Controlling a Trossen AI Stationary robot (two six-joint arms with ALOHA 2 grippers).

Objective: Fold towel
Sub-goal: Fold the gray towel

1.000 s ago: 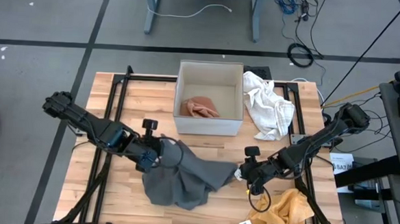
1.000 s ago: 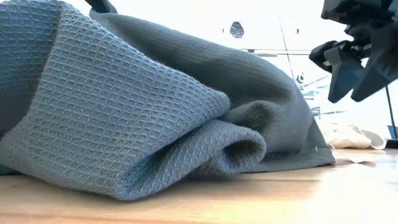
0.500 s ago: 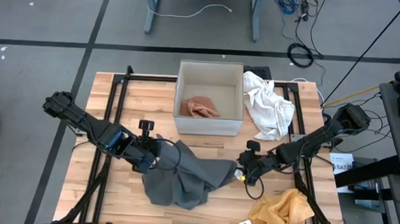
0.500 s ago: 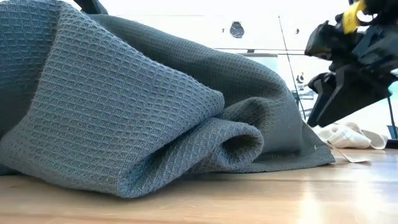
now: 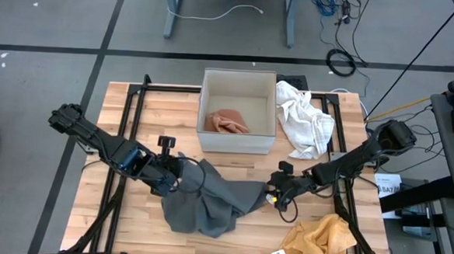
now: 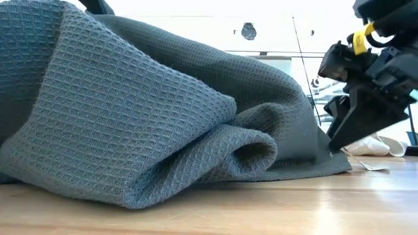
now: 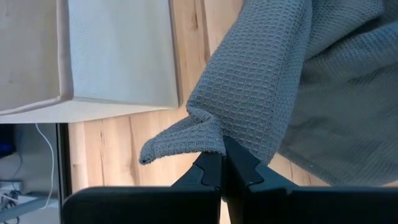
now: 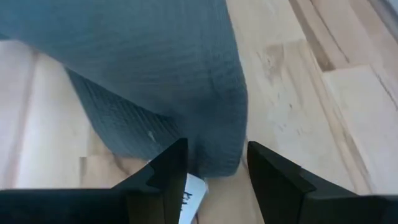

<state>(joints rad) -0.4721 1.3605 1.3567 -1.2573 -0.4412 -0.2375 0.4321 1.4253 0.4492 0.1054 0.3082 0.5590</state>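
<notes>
Since a second ago our right gripper [image 5: 273, 196] has slid in from farther out on the table to the grey towel [image 5: 207, 200], and our left gripper [image 5: 182, 180] has held its bit of cloth still.

Our left jaws are pressed fully together, pinching a folded corner of the towel that pokes out just past the fingertips [image 7: 214, 167]. From there the towel spills away in a rumpled heap on the wooden table [image 5: 118, 117].

Our right jaws stand apart, straddling the towel's opposite corner, with the cloth edge lying between the two fingers [image 8: 165, 180] (whether they touch it, we cannot tell). A small white tag [image 8: 191, 191] sits on the table between those jaws.
</notes>
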